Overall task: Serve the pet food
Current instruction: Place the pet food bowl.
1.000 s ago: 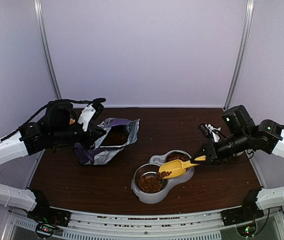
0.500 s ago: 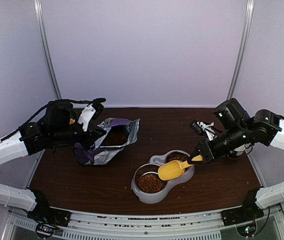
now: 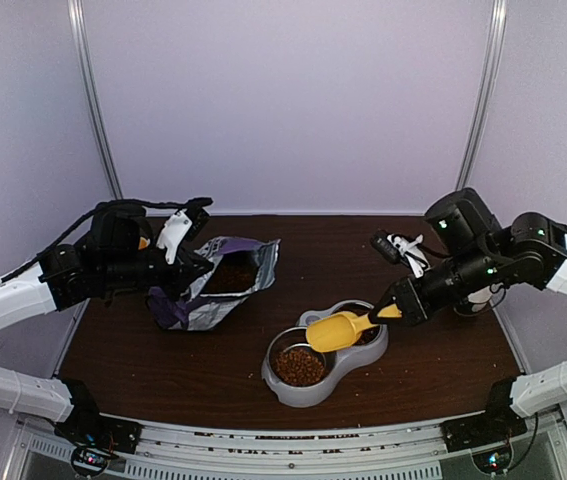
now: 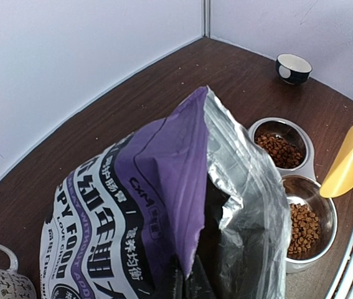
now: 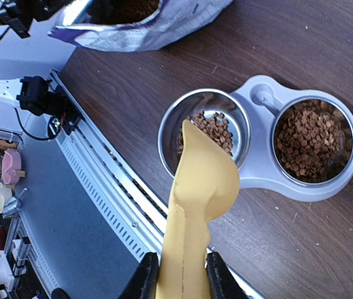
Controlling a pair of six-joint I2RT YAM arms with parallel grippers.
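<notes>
The pet food, reddish-brown kibble, lies in both steel cups of a grey double bowl (image 3: 315, 395), in the near cup (image 3: 300, 366) and the far cup (image 5: 313, 138). More shows inside the open purple-and-white bag (image 3: 218, 285). My right gripper (image 3: 395, 308) is shut on the handle of the yellow scoop (image 3: 335, 331). The scoop is rolled over above the near cup, its underside (image 5: 198, 187) facing the wrist camera, and no kibble shows in it. My left gripper (image 4: 185, 283) is shut on the bag's upper edge (image 4: 157, 212) and holds the mouth open.
A small dark bowl with white spots (image 4: 292, 67) stands at the table's far right, near the wall. A patterned mug (image 4: 2, 277) stands left of the bag. A metal rail (image 3: 293, 440) runs along the table's front edge, just in front of the double bowl.
The right gripper has risen, moved left and rolled the scoop over the near cup. The kibble seen in the scoop a second ago is gone from it. The left arm has not moved.
</notes>
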